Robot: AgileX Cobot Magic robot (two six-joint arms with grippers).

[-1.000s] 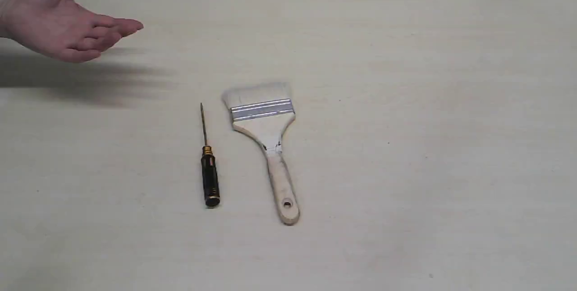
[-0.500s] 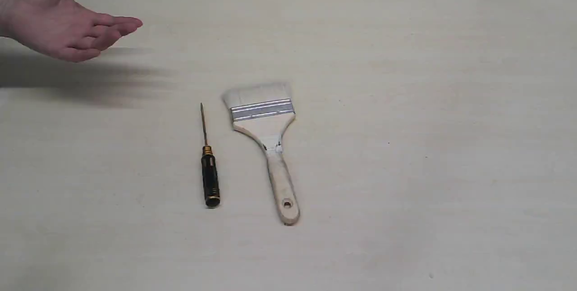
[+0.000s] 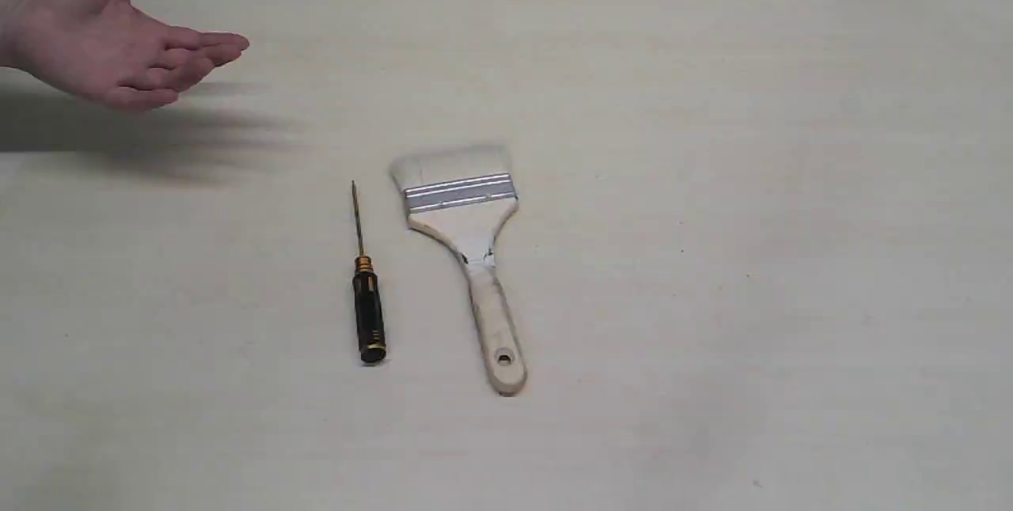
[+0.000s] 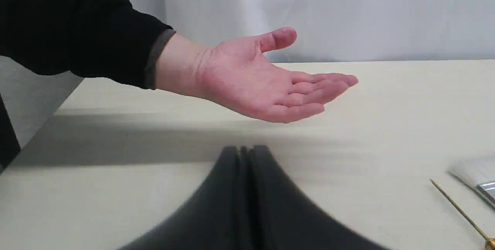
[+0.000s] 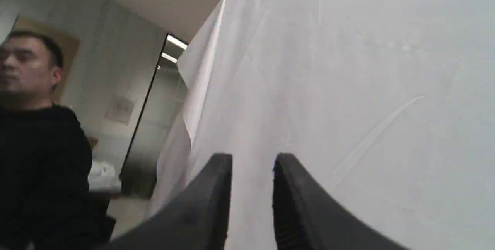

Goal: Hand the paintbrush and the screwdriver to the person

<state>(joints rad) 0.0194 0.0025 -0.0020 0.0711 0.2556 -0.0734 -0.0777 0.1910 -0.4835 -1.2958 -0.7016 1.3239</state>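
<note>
Both things lie flat on the counter (image 3: 712, 179), side by side and apart, handles toward the near edge. The screwdriver (image 3: 366, 289) is on the side of the person's hand (image 3: 111, 40), which waits palm up, well away near the far left corner. The paintbrush (image 3: 473, 246) lies just beside it on the other side. We judge the brush light and stiff in its wooden handle, soft and yielding at the bristles, and slick on the metal band. So we would take hold across the narrow part of the handle below the band, leaving the end free for the person. The screwdriver looks slim, rigid and apt to roll, and its thin shaft offers little to pinch. We would therefore grip across the black handle. The left tool (image 4: 246, 149) has its fingers pressed together and holds nothing. It faces the open hand, while the screwdriver's tip and the brush's bristles show only at the edge of its camera, well apart from it. The right tool (image 5: 252, 161) has its fingers a little apart and empty. It points up at a white sheet, with neither thing in its sight.
</note>
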